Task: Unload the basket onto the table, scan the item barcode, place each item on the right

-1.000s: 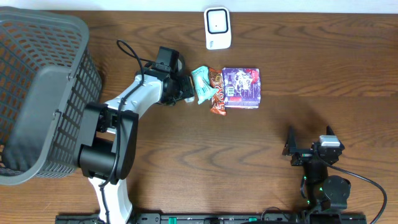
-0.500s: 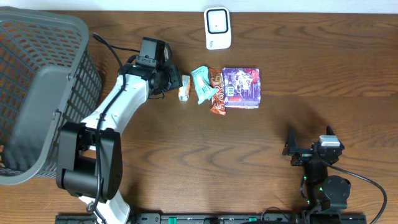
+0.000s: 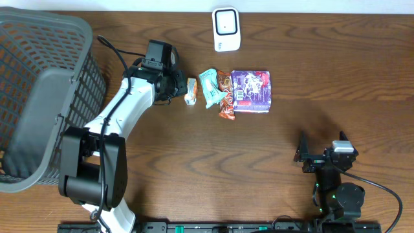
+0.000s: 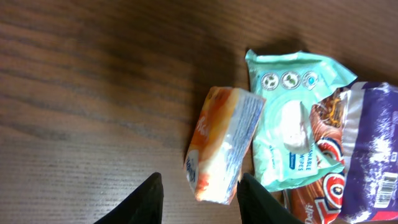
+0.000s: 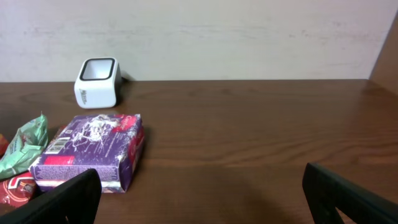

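Above the wood table (image 3: pixel 259 175), the left gripper (image 4: pixel 202 200) is short of the orange packet (image 4: pixel 224 140), not yet clamped. The right gripper (image 5: pixel 202 202) sits wide open. The packet should be centred between the jaws before closing.

The left arm (image 3: pixel 123 107) has smooth white shell links joined by bulky black cylindrical joints, and a thin black cable (image 3: pixel 103 40) loops out behind its wrist. Its fingers (image 4: pixel 146 202) are matt black tapering blades. The right arm (image 3: pixel 336 175) is black, topped by a pale grey block (image 3: pixel 344 147), possibly a camera housing. Small green lights glow behind it, and its fingers (image 5: pixel 68 199) look black and blocky.
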### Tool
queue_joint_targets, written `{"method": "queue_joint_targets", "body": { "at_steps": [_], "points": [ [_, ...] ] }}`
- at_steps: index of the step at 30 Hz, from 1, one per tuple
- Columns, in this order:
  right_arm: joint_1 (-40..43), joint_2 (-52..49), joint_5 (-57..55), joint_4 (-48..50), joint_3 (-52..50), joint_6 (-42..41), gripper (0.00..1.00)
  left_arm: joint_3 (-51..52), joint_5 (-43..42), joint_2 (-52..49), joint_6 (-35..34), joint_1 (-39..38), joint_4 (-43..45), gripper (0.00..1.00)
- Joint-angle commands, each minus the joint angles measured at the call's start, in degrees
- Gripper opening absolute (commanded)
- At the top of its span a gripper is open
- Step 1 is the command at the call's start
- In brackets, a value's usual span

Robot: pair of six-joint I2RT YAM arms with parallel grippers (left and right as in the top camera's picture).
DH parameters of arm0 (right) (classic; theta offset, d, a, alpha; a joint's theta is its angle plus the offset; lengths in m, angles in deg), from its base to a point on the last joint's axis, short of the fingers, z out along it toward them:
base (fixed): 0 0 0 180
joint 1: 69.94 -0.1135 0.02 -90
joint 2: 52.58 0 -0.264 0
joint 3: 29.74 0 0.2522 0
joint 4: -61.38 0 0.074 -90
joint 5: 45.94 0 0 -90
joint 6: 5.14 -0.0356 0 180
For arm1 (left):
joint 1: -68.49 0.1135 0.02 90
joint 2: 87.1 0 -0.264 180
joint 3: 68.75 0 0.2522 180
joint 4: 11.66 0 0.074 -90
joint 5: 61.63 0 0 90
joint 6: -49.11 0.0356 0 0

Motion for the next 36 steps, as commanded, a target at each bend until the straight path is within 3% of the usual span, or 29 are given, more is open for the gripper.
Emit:
{"method": "queue_joint_targets", "body": {
  "at_steps": [1, 7, 10, 11, 15, 33, 36],
  "points": [
    [0.3, 0.3, 0.2, -0.2, -0.1, 0.9, 0.99, -0.5, 0.6, 0.4, 0.6, 0.0, -0.4, 0.39],
    [0.3, 0.3, 0.2, -0.2, -0.1, 0.9, 0.99, -0.1, 0.3, -1.3, 0.6, -0.6, -0.4, 0.37],
    [0.3, 0.3, 0.2, -0.2, -0.1, 0.9, 0.99, -0.1, -1.0, -1.8, 1.9, -1.8, -0.2, 0.12],
    [0.3, 0.3, 0.2, -0.2, -0.1, 0.9, 0.99, -0.1, -1.7, -1.8, 3.2, -2.2, 0.1, 0.08],
    [0.3, 0.3, 0.2, -0.2, -0.1, 0.9, 0.99, -0.1, -2.9, -1.8, 6.6, -3.8, 2.1, 0.08],
    [0.3, 0.3, 0.2, -0.2, -0.1, 0.9, 0.99, 0.1, 0.7, -6.3, 6.4, -5.3, 3.5, 0.08],
    [0.3, 0.3, 0.2, -0.2, -0.1, 0.9, 0.99, 0.1, 6.8, -6.4, 6.3, -5.2, 3.4, 0.08]
  ]
}}
